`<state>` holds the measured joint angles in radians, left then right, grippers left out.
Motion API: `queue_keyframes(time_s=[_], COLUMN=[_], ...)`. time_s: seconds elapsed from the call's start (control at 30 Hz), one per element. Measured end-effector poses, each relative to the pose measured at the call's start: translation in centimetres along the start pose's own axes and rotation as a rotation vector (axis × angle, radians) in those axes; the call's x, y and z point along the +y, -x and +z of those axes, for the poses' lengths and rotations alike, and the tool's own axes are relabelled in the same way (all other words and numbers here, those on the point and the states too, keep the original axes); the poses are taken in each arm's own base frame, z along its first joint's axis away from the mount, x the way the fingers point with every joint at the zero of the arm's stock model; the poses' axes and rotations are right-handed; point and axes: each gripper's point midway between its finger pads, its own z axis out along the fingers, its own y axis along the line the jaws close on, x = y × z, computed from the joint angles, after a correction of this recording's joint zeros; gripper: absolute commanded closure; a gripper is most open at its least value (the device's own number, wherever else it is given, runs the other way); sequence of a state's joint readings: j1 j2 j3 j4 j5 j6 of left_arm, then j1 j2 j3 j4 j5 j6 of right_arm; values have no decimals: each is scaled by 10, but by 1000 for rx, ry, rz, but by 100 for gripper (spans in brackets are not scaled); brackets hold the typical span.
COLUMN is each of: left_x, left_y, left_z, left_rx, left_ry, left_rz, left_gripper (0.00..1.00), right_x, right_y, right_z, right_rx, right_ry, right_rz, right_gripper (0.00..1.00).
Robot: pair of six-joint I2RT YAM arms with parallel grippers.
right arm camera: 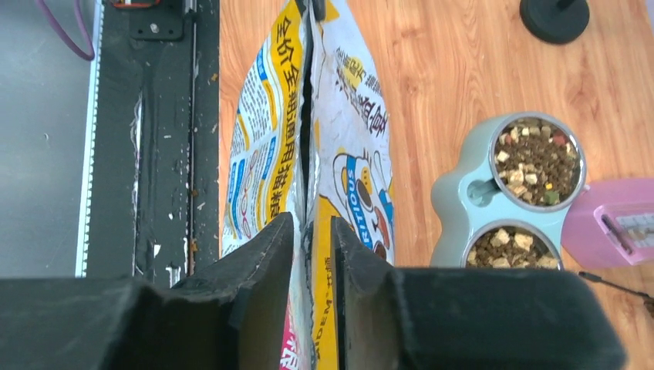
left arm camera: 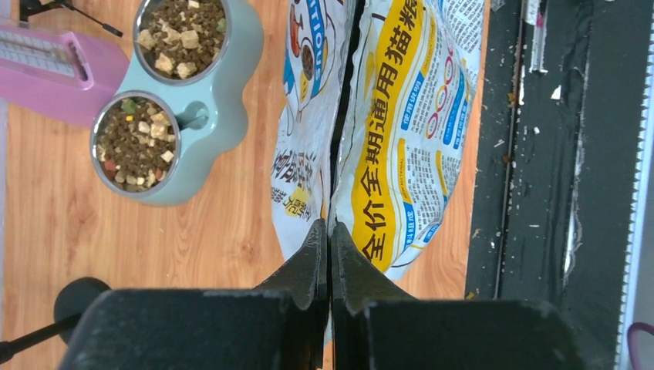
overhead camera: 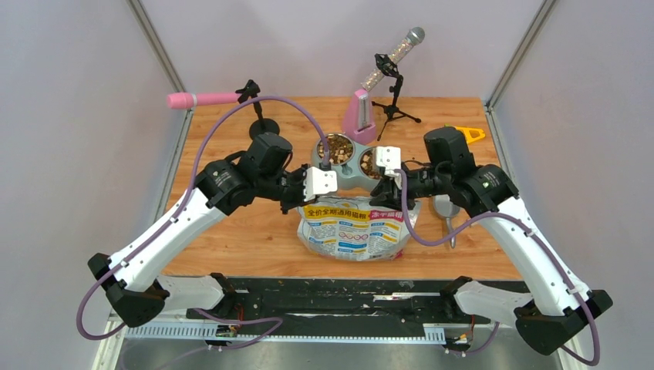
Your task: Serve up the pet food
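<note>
The pet food (overhead camera: 337, 145) fills both steel cups of a pale teal double bowl (overhead camera: 351, 176) at mid-table; it also shows in the left wrist view (left arm camera: 136, 144) and the right wrist view (right arm camera: 537, 158). A printed food bag (overhead camera: 355, 231) lies just in front of the bowl with its top edge up. My left gripper (overhead camera: 318, 185) is shut on the left end of that edge (left arm camera: 329, 227). My right gripper (overhead camera: 388, 183) is slightly open at the right end of the edge (right arm camera: 312, 223), with the folded bag layers between its fingers. The bag's mouth shows as a dark slit between the two grips.
A pink boxy device (overhead camera: 359, 116) stands behind the bowl. A pink microphone (overhead camera: 202, 99) on a stand is at the back left, a glittery one (overhead camera: 397, 54) at the back. A metal scoop (overhead camera: 446, 212) lies right of the bag, and a yellow object (overhead camera: 470, 134) sits far right.
</note>
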<state>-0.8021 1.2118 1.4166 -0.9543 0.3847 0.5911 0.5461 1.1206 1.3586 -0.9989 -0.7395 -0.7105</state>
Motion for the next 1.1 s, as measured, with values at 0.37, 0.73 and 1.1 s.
queue_keyframes(time_s=[0.37,0.73,1.1], left_x=[-8,-6,-4], left_y=[4,4,5], left_z=[-2,-1,-1], left_rx=[7,14,17], left_ry=[-50,-41,-22], left_rz=[-62,-99,-168], left_gripper=[100,100,100], right_x=[-5,3,7], right_y=[0,-4,24], right_z=[31,44,63], right_rx=[-24,-7,-114], right_ry=[105,156,173], right_rz=[30,45,-12], right_gripper=[59,79,46])
